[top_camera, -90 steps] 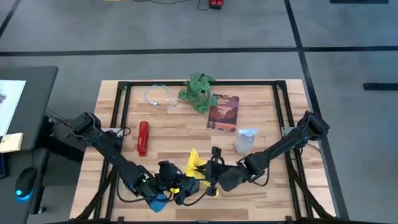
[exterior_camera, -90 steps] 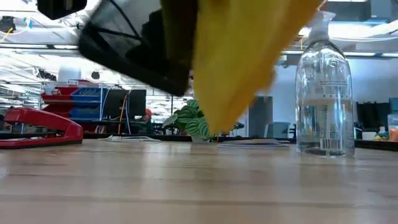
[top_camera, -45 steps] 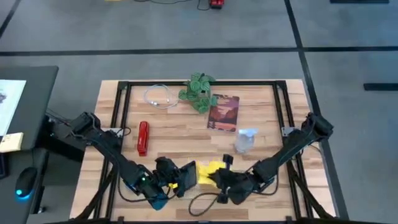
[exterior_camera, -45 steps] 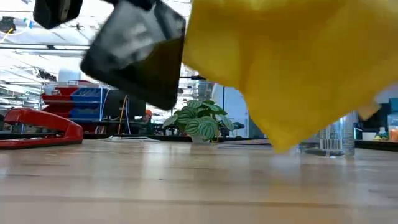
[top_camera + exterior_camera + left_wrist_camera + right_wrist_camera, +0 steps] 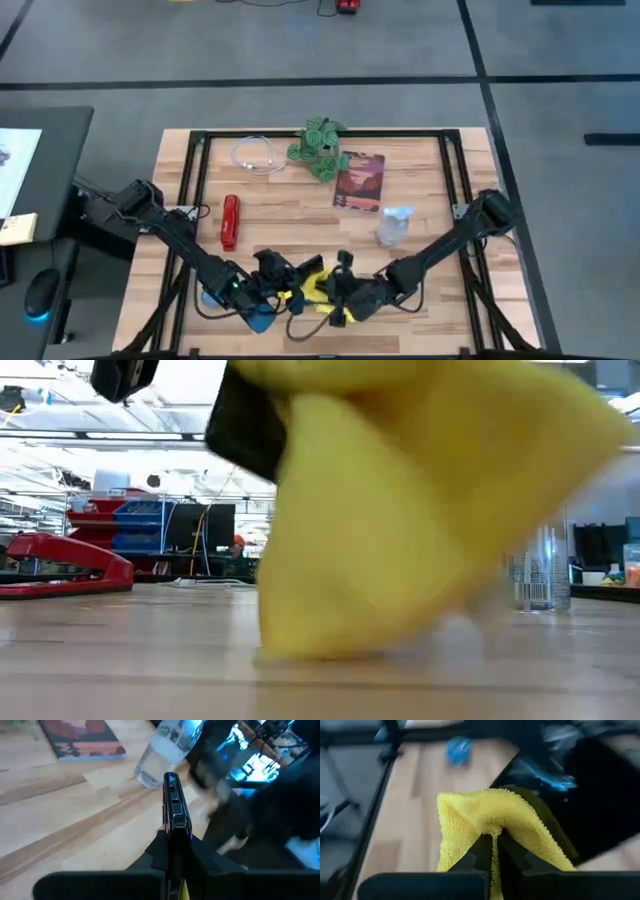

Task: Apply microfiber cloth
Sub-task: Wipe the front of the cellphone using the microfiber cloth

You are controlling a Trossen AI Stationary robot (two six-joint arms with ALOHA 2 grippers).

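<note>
Right tool (image 5: 338, 296) clenched on cloth (image 5: 312, 290), left tool (image 5: 272, 285) grasping phone (image 5: 173, 815) edge-on: wipe w/ light, even pressure.

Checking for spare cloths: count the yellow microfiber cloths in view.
1. The microfiber cloth is pinched in the right gripper at the table's front middle, beside the smartphone clamped by the left gripper.

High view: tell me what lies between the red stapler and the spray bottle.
In the high view, only bare wooden table shows between the red stapler and the spray bottle; nothing stands there.
</note>
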